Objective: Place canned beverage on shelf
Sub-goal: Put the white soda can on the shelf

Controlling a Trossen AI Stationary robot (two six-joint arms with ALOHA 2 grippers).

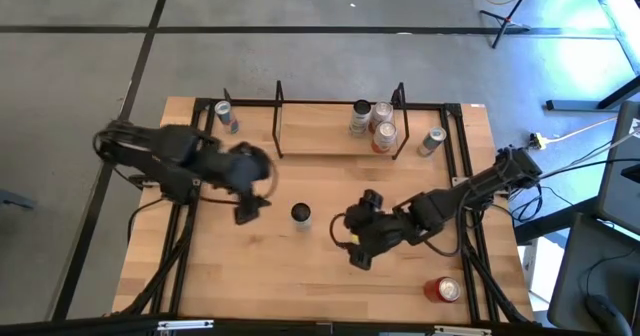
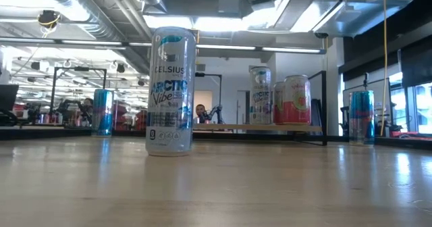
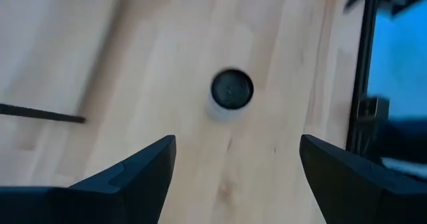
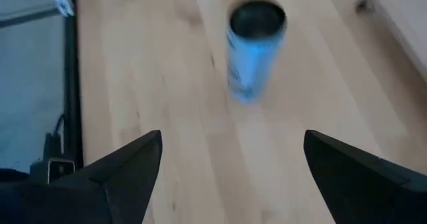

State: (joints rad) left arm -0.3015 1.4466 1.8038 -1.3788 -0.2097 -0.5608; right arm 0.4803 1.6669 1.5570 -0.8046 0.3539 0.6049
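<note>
White Celsius can (image 1: 301, 213) is flanked by left gripper (image 1: 247, 208) and right gripper (image 1: 357, 244), both spread; centred approach is advised.

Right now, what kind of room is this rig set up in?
Likely an open lab or industrial workspace: exposed ceiling ducts, strip lights, a bare concrete floor around the wooden table, and workstations behind.
</note>
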